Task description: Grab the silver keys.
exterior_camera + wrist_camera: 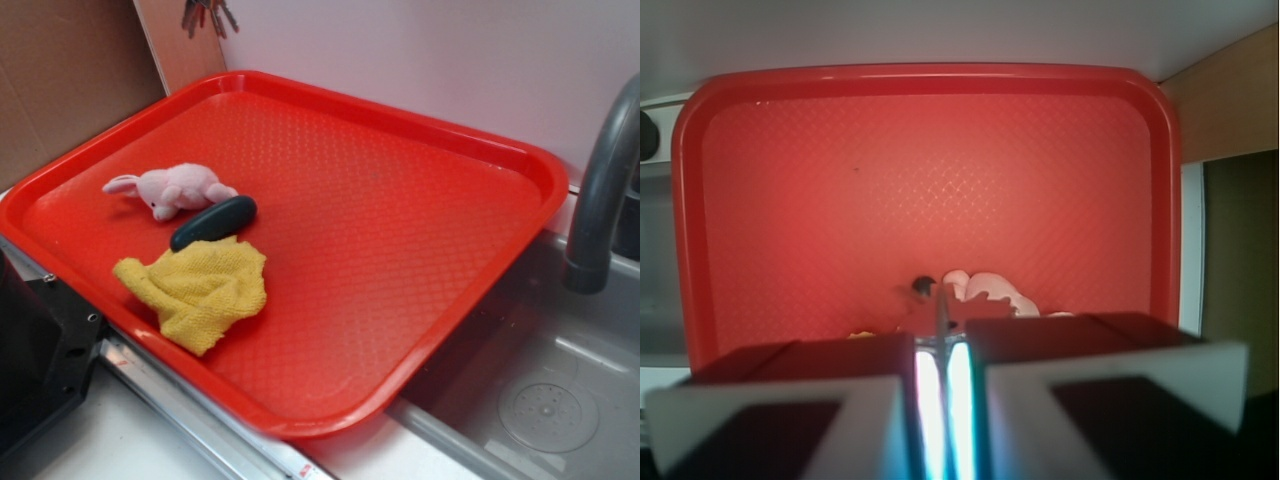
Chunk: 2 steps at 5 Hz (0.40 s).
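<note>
The silver keys [207,14] hang at the very top edge of the exterior view, high above the back left corner of the red tray [400,250]. The arm itself is out of that frame. In the wrist view my gripper [941,350] is shut on a thin metal blade of the silver keys [940,305], and the jaws stand only a narrow slit apart. The rest of the bunch dangles below the fingertips, looking reddish against the red tray [840,180] far underneath.
On the tray's left part lie a pink plush toy [175,188], a dark oblong object [213,221] and a yellow cloth [200,290]. The plush toy [990,290] shows below the keys. A sink [550,400] with a grey faucet [600,190] lies to the right.
</note>
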Tool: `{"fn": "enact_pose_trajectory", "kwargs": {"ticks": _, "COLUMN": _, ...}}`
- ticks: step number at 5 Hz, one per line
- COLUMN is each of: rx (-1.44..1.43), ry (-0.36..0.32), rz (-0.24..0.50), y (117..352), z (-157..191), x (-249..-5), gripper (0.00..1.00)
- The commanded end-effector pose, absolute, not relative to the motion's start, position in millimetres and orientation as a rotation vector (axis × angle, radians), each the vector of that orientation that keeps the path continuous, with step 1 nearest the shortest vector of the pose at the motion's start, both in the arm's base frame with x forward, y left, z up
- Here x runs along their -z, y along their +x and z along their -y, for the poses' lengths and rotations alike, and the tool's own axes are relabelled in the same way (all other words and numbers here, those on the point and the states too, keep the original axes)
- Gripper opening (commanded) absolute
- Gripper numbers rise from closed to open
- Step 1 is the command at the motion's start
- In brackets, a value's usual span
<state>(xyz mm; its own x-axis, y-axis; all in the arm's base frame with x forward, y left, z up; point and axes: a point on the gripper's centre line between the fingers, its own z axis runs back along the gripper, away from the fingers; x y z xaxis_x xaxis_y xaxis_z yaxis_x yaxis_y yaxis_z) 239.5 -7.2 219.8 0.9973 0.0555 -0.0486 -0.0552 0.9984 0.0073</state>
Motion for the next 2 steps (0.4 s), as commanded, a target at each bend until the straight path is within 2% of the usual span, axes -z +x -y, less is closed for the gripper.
{"fn": "enact_pose_trajectory", "kwargs": {"ticks": 1, "rx": -0.049, "ry": 0.011, "rz": -0.008, "y": 247.0, "z": 5.8, "x": -227.1, "gripper": 0.00}}
{"fn": "enact_pose_trajectory", "kwargs": {"ticks": 2, "rx": -0.053, "ry": 0.008, "rz": -0.004, "y": 247.6, "z": 4.9, "x": -227.7, "gripper": 0.00}}
